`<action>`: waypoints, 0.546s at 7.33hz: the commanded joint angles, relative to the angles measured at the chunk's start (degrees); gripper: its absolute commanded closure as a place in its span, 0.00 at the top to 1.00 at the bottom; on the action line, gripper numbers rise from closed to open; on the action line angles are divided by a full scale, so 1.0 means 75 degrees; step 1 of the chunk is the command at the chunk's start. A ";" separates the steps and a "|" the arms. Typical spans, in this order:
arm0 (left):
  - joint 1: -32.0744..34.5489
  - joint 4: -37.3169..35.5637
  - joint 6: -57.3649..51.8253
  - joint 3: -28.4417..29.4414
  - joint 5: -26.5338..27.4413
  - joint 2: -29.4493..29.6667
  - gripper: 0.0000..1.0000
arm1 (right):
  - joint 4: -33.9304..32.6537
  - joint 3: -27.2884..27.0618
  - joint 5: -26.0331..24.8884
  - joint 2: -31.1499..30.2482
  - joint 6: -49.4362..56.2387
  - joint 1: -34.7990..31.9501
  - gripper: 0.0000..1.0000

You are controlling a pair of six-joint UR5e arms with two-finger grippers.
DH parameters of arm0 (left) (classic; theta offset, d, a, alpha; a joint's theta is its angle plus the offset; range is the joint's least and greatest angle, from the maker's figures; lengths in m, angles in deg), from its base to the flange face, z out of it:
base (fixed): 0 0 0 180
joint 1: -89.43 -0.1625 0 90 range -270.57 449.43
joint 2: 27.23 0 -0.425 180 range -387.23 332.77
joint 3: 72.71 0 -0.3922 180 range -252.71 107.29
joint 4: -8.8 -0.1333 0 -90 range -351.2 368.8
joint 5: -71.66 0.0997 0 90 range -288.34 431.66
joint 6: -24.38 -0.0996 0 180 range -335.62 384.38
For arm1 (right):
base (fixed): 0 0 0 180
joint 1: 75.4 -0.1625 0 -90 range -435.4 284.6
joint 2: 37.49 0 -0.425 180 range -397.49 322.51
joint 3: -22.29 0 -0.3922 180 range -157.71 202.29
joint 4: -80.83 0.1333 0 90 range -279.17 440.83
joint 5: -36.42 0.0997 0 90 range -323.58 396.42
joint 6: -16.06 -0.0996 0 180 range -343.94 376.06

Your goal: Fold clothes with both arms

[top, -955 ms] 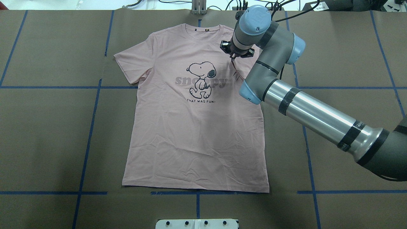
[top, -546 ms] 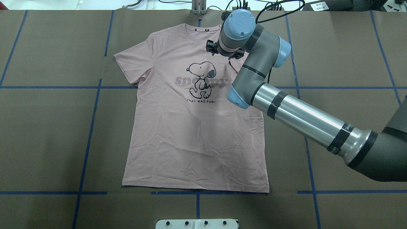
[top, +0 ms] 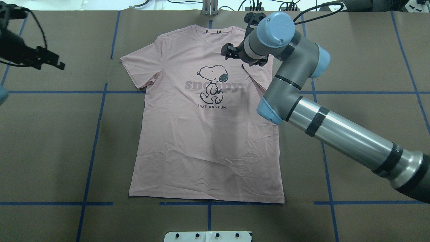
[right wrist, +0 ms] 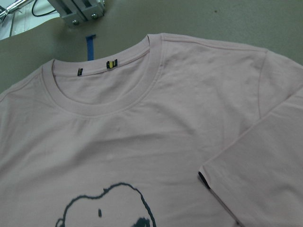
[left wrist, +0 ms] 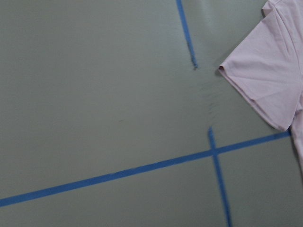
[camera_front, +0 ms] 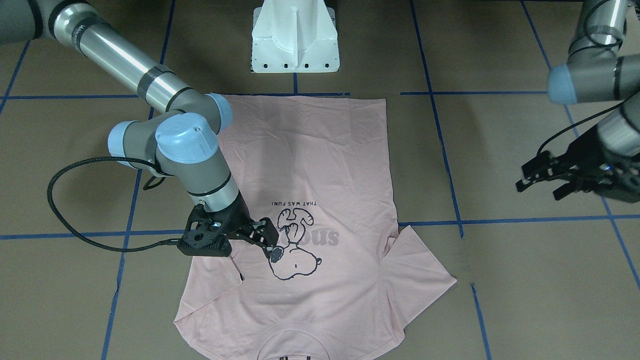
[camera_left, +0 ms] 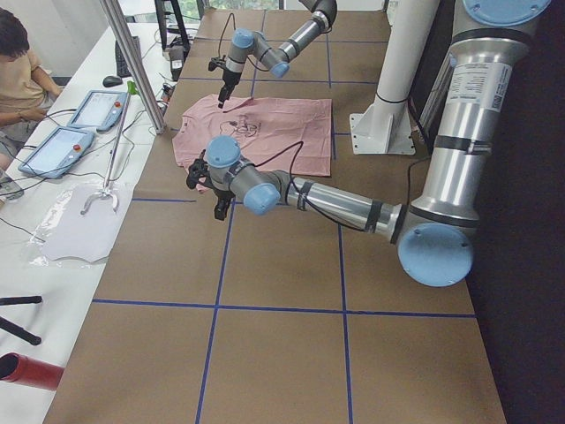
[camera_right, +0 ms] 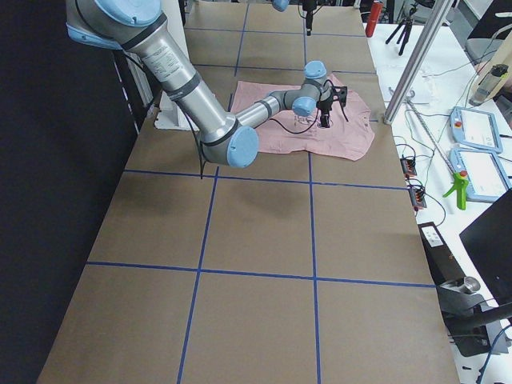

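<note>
The pale pink T-shirt [top: 208, 151] lies flat and face up on the brown table, with the cartoon dog [top: 212, 84] showing. Its right-hand sleeve is folded inward onto the chest [right wrist: 265, 179]; the other sleeve [left wrist: 270, 80] lies spread out. My right gripper [top: 229, 51] hovers over the upper chest beside the dog's head [camera_front: 272, 242], open and empty. My left gripper [top: 52, 62] is off the shirt, over bare table beyond the spread sleeve [camera_front: 542, 184], open and empty.
The white pedestal base [camera_front: 295, 40] stands at the robot's edge of the table, just past the shirt's hem. A metal bracket [top: 210, 8] sits at the far edge by the collar. Blue tape lines [top: 97, 127] cross the table. Tablets [camera_left: 79, 124] lie on a side bench.
My right gripper opened to let go of the folded sleeve and rose a little and its wrist turned. My left arm has come into the overhead view at the upper left.
</note>
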 commanded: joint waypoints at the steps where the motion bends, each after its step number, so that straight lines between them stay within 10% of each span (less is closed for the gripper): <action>1: -0.0902 0.1210 0.0604 0.2057 0.1884 0.1547 0.92 | 0.0028 -0.1508 0.0193 -0.1274 -0.0002 -0.0019 1.00; 4: -0.1384 0.3187 0.0628 0.4423 0.2908 0.2571 0.77 | 0.0040 -0.1548 0.0159 -0.1396 0.0033 0.0040 1.00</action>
